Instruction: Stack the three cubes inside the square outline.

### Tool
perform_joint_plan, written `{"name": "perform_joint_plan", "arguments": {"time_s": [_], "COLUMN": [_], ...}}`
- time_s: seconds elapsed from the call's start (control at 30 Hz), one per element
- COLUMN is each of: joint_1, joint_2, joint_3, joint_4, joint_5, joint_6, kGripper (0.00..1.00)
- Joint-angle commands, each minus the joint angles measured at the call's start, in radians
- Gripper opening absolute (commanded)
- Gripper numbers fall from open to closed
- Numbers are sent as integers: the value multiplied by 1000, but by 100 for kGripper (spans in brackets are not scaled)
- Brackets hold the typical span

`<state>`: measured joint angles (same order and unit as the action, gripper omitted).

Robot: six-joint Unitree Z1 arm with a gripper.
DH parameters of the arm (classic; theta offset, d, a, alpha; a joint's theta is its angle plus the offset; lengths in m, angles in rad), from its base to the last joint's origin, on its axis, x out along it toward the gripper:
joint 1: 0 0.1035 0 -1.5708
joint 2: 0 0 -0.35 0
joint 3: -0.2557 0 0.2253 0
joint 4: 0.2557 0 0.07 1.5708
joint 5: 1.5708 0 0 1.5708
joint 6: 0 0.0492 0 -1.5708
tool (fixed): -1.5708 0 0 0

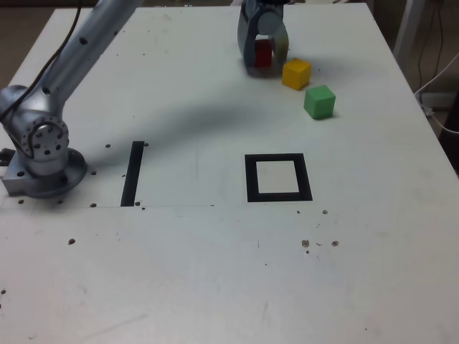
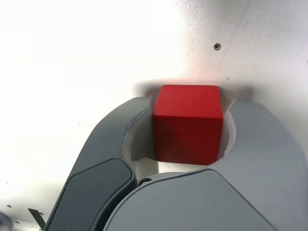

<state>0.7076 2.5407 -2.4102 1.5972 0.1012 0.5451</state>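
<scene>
solid red cube (image 2: 187, 125), smooth and matte, sits pinched between the gripper's (image 2: 188, 126) curved grey fingers (image 2: 130, 125).

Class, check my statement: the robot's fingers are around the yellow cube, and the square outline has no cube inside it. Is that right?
Not quite: the wrist view shows the fingers around the red cube, not the yellow one. The rest stands.

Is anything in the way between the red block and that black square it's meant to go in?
Nothing visible stands between the red cube and the square outline; the yellow cube and green cube sit off to the exterior view's right.
</scene>
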Motion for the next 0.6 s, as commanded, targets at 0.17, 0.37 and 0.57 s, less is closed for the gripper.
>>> {"name": "perform_joint_plan", "arguments": {"time_s": [0.17, 0.37, 0.57], "joint_1": [-7, -37, -110], "joint_2": [-41, -128, -236], "joint_3": [9, 72, 199], "joint_4": [38, 39, 37], "joint_5": [17, 21, 16], "joint_6": [14, 16, -2], "kGripper": [31, 31, 31]}}
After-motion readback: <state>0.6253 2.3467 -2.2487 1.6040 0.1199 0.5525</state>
